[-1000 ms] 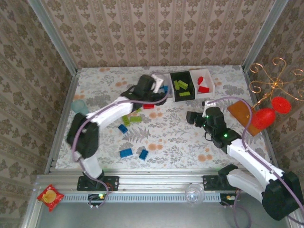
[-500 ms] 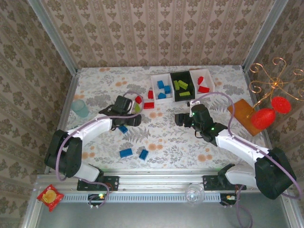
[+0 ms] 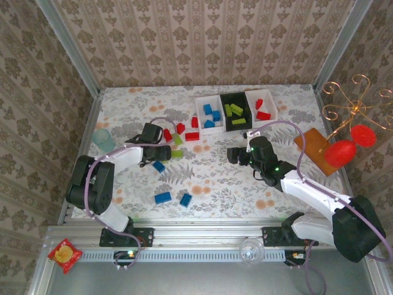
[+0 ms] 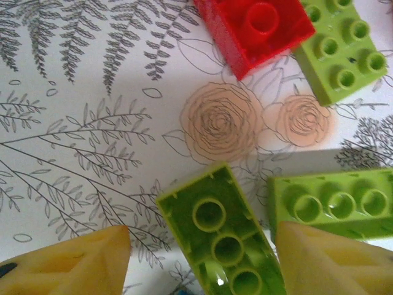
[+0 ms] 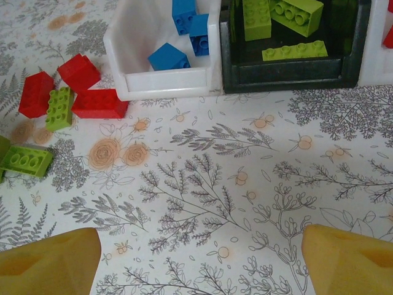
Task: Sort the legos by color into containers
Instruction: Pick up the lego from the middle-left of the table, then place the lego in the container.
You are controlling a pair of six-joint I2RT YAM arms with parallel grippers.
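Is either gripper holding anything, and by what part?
Nothing gripped. The open left gripper straddles an upside-down green lego; the right gripper is open, empty.

Overhead view from near edge, 2 close wrist views angled down, sharing floral table (image 3: 215,178)

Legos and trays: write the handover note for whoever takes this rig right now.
Left gripper: open, fingers either side of an upside-down green lego, not closed on it.
Right gripper: open, empty, over the tablecloth short of the trays.
Done: blue legos in the left white tray, green legos in the black tray, red legos in the right white tray.
Left: loose reds and loose greens beside the left white tray, three loose blues nearer the arms.
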